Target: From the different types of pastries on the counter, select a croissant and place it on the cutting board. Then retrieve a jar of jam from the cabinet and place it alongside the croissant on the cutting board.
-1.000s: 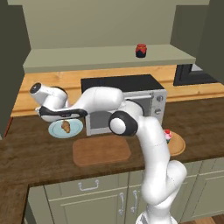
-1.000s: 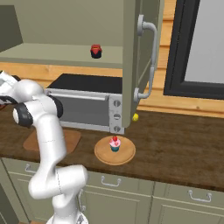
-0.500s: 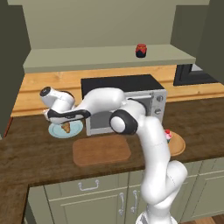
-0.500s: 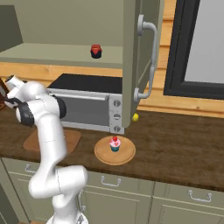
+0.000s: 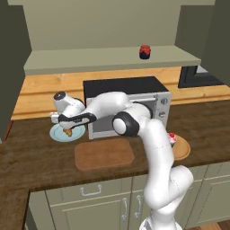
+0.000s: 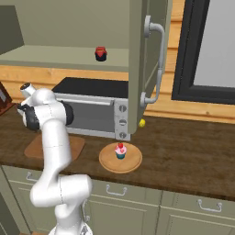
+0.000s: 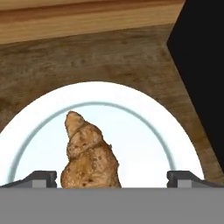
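Currently, jaws: spread wide, gripper point(image 7: 112, 177) straddling the croissant point(image 7: 89, 155).
Croissant: lies on the plate point(image 7: 144, 127), uneven and tapered; an off-centre pinch may crush or drop it.
Plate: may slide on the surface point(image 7: 109, 57).
Microwave point(image 5: 128, 96): close beside; collision risk.

No readable text or labels anywhere.

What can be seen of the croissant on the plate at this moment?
The croissant is a golden-brown, lumpy pastry with a flaky, mottled crust, tapering to a rounded tip. It lies on a round white plate with a pale blue ring, on the dark wood counter left of the microwave. In the hand view its wide end sits between the two open fingertips of the hand, which do not appear to touch it. In the left base view it is a small brown shape under the hand.
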